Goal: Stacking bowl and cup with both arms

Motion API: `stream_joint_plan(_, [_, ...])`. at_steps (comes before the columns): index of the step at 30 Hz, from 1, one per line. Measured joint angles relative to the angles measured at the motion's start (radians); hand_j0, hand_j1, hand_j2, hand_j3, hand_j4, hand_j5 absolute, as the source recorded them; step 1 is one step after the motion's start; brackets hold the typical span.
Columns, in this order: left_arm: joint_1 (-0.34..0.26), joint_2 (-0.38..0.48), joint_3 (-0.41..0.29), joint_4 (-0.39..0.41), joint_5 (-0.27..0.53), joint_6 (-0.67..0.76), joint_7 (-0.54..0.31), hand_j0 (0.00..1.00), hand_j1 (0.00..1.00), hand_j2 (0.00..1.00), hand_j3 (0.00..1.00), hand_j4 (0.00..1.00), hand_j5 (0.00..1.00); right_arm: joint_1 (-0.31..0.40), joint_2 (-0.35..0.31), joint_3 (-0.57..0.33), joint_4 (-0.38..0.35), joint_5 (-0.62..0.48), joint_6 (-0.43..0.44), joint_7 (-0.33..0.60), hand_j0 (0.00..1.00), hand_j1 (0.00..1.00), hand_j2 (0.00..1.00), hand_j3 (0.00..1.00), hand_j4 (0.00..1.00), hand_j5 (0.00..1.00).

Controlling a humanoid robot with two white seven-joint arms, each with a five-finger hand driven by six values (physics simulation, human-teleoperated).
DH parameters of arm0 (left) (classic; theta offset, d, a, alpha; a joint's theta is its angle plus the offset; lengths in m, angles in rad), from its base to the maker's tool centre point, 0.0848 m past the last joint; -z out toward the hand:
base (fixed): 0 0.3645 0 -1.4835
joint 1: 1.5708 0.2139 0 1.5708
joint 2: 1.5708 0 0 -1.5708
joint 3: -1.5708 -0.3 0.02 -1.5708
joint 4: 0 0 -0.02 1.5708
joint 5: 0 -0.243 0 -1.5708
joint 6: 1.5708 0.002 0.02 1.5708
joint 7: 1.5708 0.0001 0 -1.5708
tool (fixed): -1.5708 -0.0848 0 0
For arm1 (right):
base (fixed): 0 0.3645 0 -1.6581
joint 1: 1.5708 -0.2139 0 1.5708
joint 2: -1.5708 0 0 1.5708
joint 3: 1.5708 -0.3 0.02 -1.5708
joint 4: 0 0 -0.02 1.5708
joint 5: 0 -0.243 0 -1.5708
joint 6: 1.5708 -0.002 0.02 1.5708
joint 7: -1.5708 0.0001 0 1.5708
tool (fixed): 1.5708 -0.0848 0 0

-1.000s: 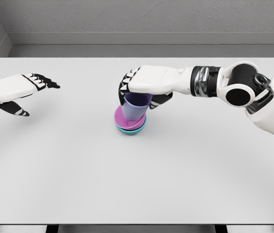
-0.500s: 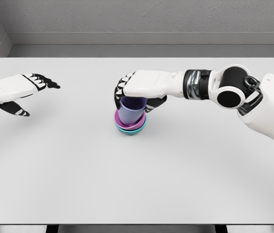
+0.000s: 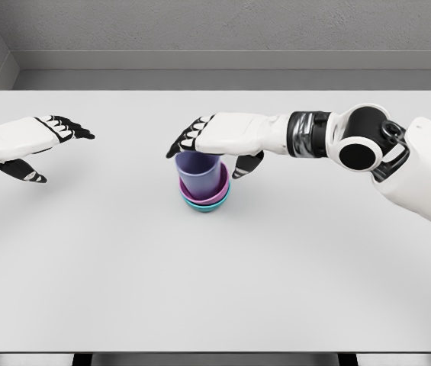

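Stack sits mid-table [image 3: 123, 290]: teal bowl [image 3: 207, 206], pink bowl [image 3: 224, 188] nested in it, purple cup [image 3: 198, 175] upright inside; all look light, rigid and slick, so best gripped across the cup wall near the rim. Right hand [image 3: 219, 136] hovers over the cup, fingers now spread where they earlier wrapped it, and the cup sits lower. Left hand [image 3: 32, 141] rests open, far left.

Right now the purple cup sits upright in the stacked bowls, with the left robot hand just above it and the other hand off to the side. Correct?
Not quite. The head view shows the right robot hand above the cup, its arm coming in from the right. The left robot hand is the one off to the side. The cup does sit upright in the bowls.
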Motion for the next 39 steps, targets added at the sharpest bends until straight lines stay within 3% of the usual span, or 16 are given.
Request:
stream_joint_plan(6, [0.0, 0.0, 0.0, 0.0, 0.0, 0.0, 0.0, 1.0, 1.0, 1.0, 1.0, 1.0, 1.0, -0.008, -0.022, -0.031, -0.034, -0.003, -0.004, 0.0, 1.0, 1.0, 1.0, 1.0, 1.0, 1.0])
stream_joint_plan(12, [0.0, 0.0, 0.0, 0.0, 0.001, 0.0, 0.0, 1.0, 1.0, 1.0, 1.0, 1.0, 1.0, 0.018, -0.136, -0.186, -0.088, -0.011, -0.087, 0.0, 1.0, 1.0, 1.0, 1.0, 1.0, 1.0])
stream_joint_plan(15, [0.0, 0.0, 0.0, 0.0, 0.003, 0.0, 0.0, 1.0, 1.0, 1.0, 1.0, 1.0, 1.0, 0.139, -0.206, -0.25, -0.094, -0.012, -0.172, 0.0, 1.0, 1.0, 1.0, 1.0, 1.0, 1.0])
stream_joint_plan(18, [0.022, 0.0, 0.001, 0.0, 0.004, 0.0, 0.0, 1.0, 1.0, 1.0, 1.0, 1.0, 1.0, 0.19, -0.273, -0.288, -0.096, -0.013, -0.243, 0.0, 1.0, 1.0, 1.0, 1.0, 1.0, 1.0])
stream_joint_plan(21, [0.034, 0.003, 0.004, 0.001, 0.0, 0.0, -0.001, 1.0, 1.0, 1.0, 1.0, 1.0, 1.0, 0.296, -0.323, -0.341, -0.097, -0.012, -0.31, 0.0, 1.0, 1.0, 1.0, 1.0, 1.0, 1.0])
stream_joint_plan(26, [0.034, 0.005, 0.007, 0.001, 0.001, 0.0, -0.001, 1.0, 1.0, 1.0, 1.0, 1.0, 1.0, 0.472, -0.387, -0.496, -0.097, -0.011, -0.388, 0.0, 1.0, 1.0, 1.0, 1.0, 1.0, 1.0])
stream_joint_plan(31, [0.034, 0.006, 0.007, 0.002, 0.001, 0.0, -0.002, 1.0, 1.0, 1.0, 1.0, 1.0, 1.0, 0.474, -0.406, -0.574, -0.097, -0.013, -0.403, 0.0, 1.0, 1.0, 1.0, 1.0, 1.0, 1.0])
stream_joint_plan(39, [0.034, 0.007, 0.008, 0.002, 0.0, 0.0, -0.003, 1.0, 1.0, 1.0, 1.0, 1.0, 1.0, 0.474, -0.408, -0.589, -0.097, -0.014, -0.406, 0.0, 1.0, 1.0, 1.0, 1.0, 1.0, 1.0])
